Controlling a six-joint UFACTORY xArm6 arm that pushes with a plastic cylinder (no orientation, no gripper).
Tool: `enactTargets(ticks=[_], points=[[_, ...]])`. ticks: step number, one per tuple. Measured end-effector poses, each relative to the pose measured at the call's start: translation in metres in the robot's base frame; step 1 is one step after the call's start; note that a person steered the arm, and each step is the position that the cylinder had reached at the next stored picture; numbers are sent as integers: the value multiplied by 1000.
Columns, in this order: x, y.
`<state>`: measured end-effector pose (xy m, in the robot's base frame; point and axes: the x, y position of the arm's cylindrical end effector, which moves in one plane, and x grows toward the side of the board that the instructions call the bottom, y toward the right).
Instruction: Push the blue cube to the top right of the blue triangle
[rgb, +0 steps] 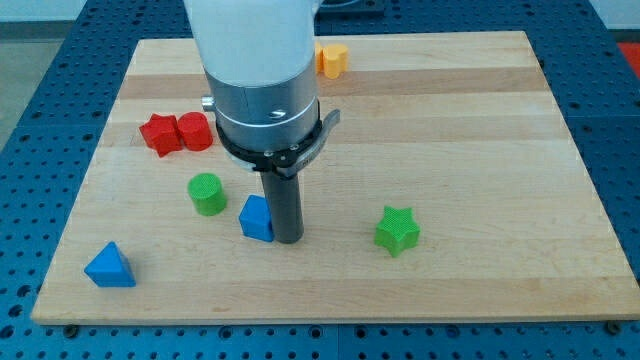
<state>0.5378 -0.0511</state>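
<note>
1. Camera view, far left: the blue triangle (109, 266) sits near the worktop's (480, 120) lower-left corner
2. Further right, well apart from it, the blue cube (257, 218)
3. Touching the cube's right face, my tip (288, 239): no claw here, only a bare rod, nothing grasped
4. The cube lies left of my tip, toward the triangle, so a leftward shove looks right

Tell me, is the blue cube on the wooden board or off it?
On. The blue cube sits flat on the board, beside my tip.
</note>
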Motion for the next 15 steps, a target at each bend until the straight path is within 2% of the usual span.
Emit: enactTargets(ticks=[1, 2, 3, 7, 8, 9, 10, 12, 15], points=[[15, 19], [-9, 37], [-25, 15], [37, -98], [50, -55], [38, -9], [-2, -3], [-13, -50], [-6, -86]])
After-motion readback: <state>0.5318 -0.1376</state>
